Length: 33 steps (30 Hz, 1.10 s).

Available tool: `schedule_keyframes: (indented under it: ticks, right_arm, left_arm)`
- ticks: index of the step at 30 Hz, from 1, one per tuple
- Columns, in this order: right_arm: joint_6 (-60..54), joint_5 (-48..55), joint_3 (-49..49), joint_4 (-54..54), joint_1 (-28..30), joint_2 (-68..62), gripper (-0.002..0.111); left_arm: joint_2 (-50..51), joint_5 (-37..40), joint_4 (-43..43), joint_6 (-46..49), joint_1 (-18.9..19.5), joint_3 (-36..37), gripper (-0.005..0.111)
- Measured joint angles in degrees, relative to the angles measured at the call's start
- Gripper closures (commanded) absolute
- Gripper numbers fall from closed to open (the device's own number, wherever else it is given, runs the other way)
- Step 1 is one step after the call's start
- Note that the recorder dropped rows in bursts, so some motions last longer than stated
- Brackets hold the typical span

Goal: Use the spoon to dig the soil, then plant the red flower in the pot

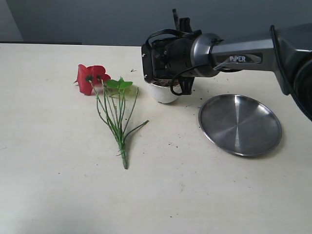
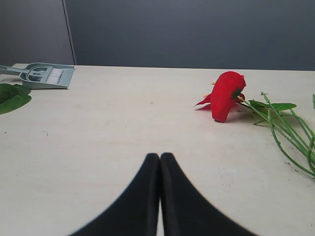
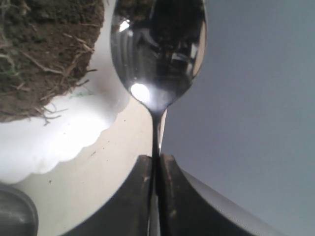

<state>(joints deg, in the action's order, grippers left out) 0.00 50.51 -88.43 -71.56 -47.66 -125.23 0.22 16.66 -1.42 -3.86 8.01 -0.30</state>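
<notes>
The red flower [image 1: 91, 78] lies flat on the table, its green stems [image 1: 117, 122] trailing toward the front; the left wrist view shows its red flower head [image 2: 226, 95] too. The white pot [image 1: 163, 91] stands right of it, half hidden under my right arm. In the right wrist view the pot's scalloped rim [image 3: 74, 137] holds brown fibrous soil [image 3: 44, 54]. My right gripper [image 3: 156, 158] is shut on the spoon's thin handle, and the spoon bowl [image 3: 157, 49] hangs beside the pot's rim. My left gripper [image 2: 159, 156] is shut with nothing in it, low over bare table.
A round steel plate [image 1: 240, 124] lies right of the pot. Specks of soil dot the table near the pot. A small grey dustpan with brush [image 2: 44, 75] and a green leaf [image 2: 12, 97] sit at the table's far side in the left wrist view.
</notes>
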Motion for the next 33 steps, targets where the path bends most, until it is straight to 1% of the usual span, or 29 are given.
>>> schedule_keyframes:
  ticks: [11, 18, 21, 25, 29, 33]
  right_arm:
    - [0.0, -1.5, 0.0, 0.0, 0.0, 0.0, 0.109]
    - [0.0, -8.8, 0.0, 0.4, 0.0, 0.0, 0.109]
    - [0.0, -10.2, 0.0, 0.4, 0.0, 0.0, 0.109]
    - [2.0, -8.7, 0.0, 0.5, 0.0, 0.0, 0.109]
    - [6.0, -4.5, 0.0, 0.5, 0.0, 0.0, 0.109]
    - [7.5, -0.9, 0.0, 0.5, 0.0, 0.0, 0.109]
  left_arm:
    - [0.0, 0.0, 0.0, 0.0, 0.0, 0.0, 0.106]
    - [0.0, 0.0, 0.0, 0.0, 0.0, 0.0, 0.106]
    - [0.0, 0.0, 0.0, 0.0, 0.0, 0.0, 0.106]
    - [0.0, 0.0, 0.0, 0.0, 0.0, 0.0, 0.106]
    - [0.0, 0.0, 0.0, 0.0, 0.0, 0.0, 0.106]
    - [0.0, 0.0, 0.0, 0.0, 0.0, 0.0, 0.106]
